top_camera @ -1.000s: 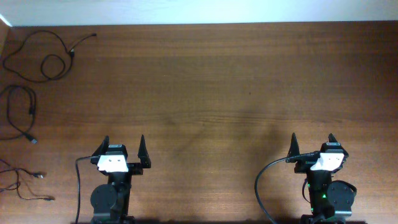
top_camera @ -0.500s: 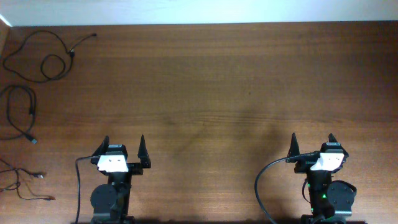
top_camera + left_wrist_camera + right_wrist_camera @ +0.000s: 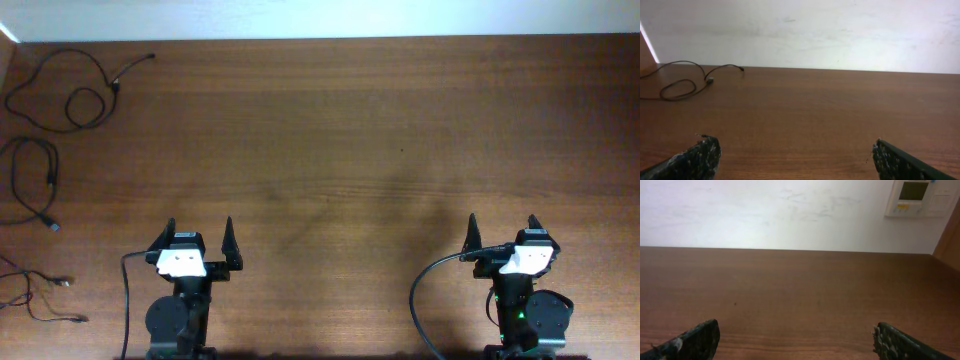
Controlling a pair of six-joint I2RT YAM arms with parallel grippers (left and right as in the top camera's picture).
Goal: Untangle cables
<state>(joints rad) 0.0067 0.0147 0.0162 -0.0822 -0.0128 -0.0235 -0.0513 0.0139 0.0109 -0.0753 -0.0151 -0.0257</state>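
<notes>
Three thin black cables lie apart along the table's left side. One looped cable sits at the far left corner and shows in the left wrist view as a cable. A second cable curls below it, and a thinner third cable lies near the front left edge. My left gripper stands open at the front left, well short of them, with nothing between its fingers. At the front right my right gripper is open too, over bare wood.
The brown wooden table stretches wide between and beyond the arms. A white wall runs along the far edge, with a wall control panel at the right. Thin black wires trail from each arm's wrist.
</notes>
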